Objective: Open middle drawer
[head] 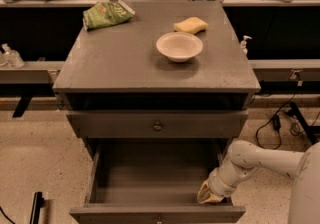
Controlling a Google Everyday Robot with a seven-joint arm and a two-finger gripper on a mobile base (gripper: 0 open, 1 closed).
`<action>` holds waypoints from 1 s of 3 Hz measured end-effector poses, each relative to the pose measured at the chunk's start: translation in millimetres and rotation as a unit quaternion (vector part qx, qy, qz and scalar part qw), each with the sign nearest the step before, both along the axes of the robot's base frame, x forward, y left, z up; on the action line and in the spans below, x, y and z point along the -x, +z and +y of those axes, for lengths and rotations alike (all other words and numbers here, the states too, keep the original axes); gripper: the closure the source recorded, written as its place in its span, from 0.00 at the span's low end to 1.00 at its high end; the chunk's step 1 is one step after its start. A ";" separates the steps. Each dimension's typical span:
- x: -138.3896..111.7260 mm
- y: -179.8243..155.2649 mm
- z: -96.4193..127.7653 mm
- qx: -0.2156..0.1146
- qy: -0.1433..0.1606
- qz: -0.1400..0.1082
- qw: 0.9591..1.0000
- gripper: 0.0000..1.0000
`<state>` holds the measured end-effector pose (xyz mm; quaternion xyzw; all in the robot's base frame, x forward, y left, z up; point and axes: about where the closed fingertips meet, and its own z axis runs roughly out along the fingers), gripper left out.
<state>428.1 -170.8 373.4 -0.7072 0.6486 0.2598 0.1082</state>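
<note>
Your gripper (210, 197) sits inside the pulled-out middle drawer (150, 173), at its front right corner; whether it is open or closed, you cannot tell.

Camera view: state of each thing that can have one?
middle drawer: pulled well out, open.
top drawer: shut.
gripper: low at the middle drawer's right front corner, just behind its front panel.
bowl: upright on the cabinet top, looks empty.
chip bag: lying flat, back left.
sponge: lying flat behind the bowl.
</note>
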 end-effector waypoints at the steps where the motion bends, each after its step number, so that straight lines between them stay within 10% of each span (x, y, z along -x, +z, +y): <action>1: 3.6 1.7 0.1 -0.003 0.003 0.004 1.000 1.00; 3: 20.9 8.4 0.9 -0.016 0.012 0.019 1.000 1.00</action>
